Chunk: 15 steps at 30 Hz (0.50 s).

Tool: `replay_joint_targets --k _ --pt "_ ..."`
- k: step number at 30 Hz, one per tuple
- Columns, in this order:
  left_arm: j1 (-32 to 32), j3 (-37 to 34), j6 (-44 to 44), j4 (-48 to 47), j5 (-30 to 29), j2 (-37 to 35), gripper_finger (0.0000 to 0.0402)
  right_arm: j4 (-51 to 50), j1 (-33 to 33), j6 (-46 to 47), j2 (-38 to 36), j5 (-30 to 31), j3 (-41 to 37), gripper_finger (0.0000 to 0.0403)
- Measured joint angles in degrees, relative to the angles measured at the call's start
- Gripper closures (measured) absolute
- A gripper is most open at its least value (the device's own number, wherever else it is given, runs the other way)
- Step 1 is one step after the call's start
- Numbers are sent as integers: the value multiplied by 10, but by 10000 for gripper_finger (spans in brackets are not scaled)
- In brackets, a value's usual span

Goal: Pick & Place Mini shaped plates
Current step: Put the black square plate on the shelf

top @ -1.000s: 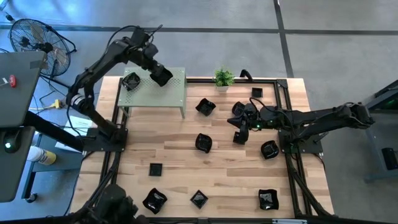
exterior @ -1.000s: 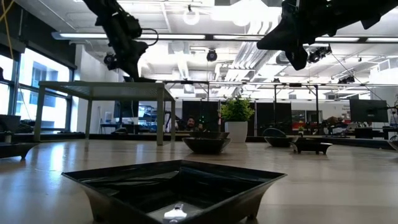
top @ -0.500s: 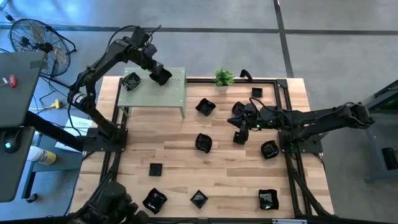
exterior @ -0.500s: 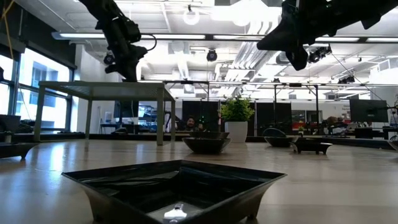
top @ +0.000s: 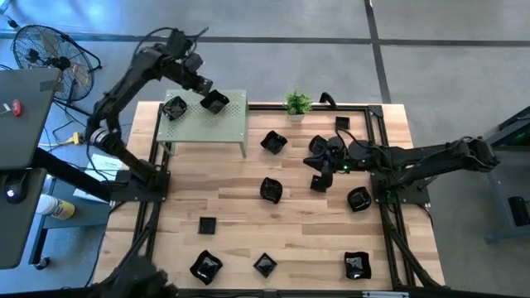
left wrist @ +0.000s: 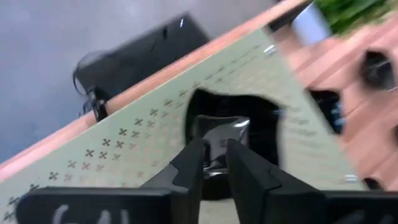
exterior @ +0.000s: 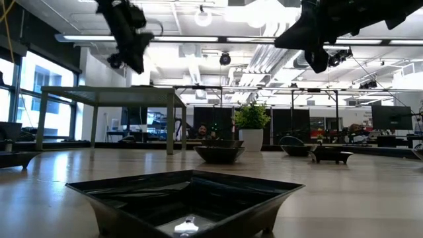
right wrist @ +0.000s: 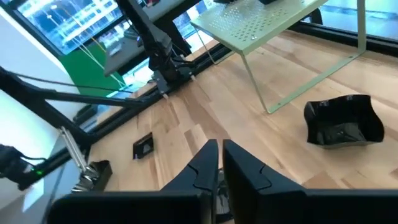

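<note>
At upper left in the high view, the left pincer [top: 199, 83] hangs just above the green rack [top: 236, 124], with a plate [top: 215, 103] lying on the rack just below it. A second plate [top: 174, 108] lies on the rack's left part. In the left wrist view the fingers [left wrist: 189, 168] stand slightly parted over that plate [left wrist: 219, 142] and grasp nothing: released, I judge, so this placing step looks finished.

At centre right, the right pincer [top: 325, 170] hovers over the wooden tabletop [top: 232, 207] among several plates. Its fingers [right wrist: 208, 165] stand nearly together in its wrist view, and I cannot tell whether anything is between them. One plate [right wrist: 343, 121] lies near the rack's leg.

More plates are scattered over the tabletop, three of them along the lower edge.

Next, the left arm should lift clear of the rack and go to a free plate without knocking the two already placed.
</note>
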Motion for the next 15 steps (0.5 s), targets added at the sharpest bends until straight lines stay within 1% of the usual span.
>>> replay_joint_targets --k 3,6,11,15 --pt "-42 -14 -26 35 -10 -62 367 -41 5 23 -19 6 0 367" --pt "-109 -49 -59 101 -26 -128 395 -113 10 59 -38 24 0 351" --pt "-251 -148 -96 238 -91 -224 393 -222 16 132 -53 46 0 334" --pt "-360 -242 -119 344 -135 -274 400 -265 16 181 -47 32 0 332"
